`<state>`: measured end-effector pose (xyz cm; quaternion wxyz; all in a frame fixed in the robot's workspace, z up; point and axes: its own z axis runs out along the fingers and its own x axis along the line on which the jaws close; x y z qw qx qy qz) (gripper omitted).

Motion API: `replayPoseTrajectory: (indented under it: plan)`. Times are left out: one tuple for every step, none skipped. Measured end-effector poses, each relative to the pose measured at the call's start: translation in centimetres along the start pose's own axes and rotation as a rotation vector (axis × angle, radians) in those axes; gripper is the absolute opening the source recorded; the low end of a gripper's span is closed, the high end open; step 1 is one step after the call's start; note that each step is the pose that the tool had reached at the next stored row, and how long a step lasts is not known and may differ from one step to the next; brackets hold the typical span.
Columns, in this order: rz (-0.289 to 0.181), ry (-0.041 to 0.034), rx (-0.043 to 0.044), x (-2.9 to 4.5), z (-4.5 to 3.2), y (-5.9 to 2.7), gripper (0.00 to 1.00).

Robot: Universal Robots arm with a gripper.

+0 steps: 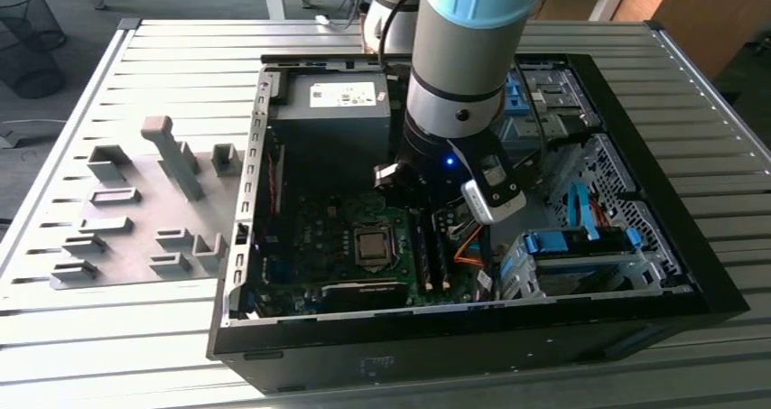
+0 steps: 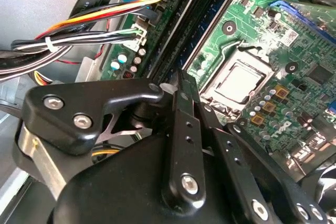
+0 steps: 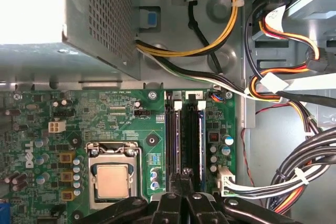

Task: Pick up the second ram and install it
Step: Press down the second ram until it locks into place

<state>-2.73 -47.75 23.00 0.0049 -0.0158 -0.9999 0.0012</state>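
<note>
Pressing down over the RAM slots (image 3: 185, 135) of the motherboard (image 3: 121, 124), the gripper (image 3: 184, 179) has its fingers together; the second ram (image 1: 435, 246) looks already seated.

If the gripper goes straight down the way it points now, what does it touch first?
Most likely the memory slots on the motherboard: in both wrist views the gripper, its fingers together, points at them, beside the processor socket. How much gap remains is unclear.

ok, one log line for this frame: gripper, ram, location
gripper: shut, over the memory slots | second ram: upright in slot | location: motherboard, inside open PC case
</note>
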Motion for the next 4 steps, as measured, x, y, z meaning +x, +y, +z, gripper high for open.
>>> replayPoseTrajectory:
  plan:
    - [0.0,0.0,0.0001,0.0,-0.02,0.0,0.11]
    - [0.0,0.0,0.0,0.0,-0.03,0.0,0.11]
    - [0.0,-0.0001,0.0,0.0,-0.03,0.0,0.11]
    - [0.0,0.0,0.0001,0.0,-0.04,0.0,0.11]
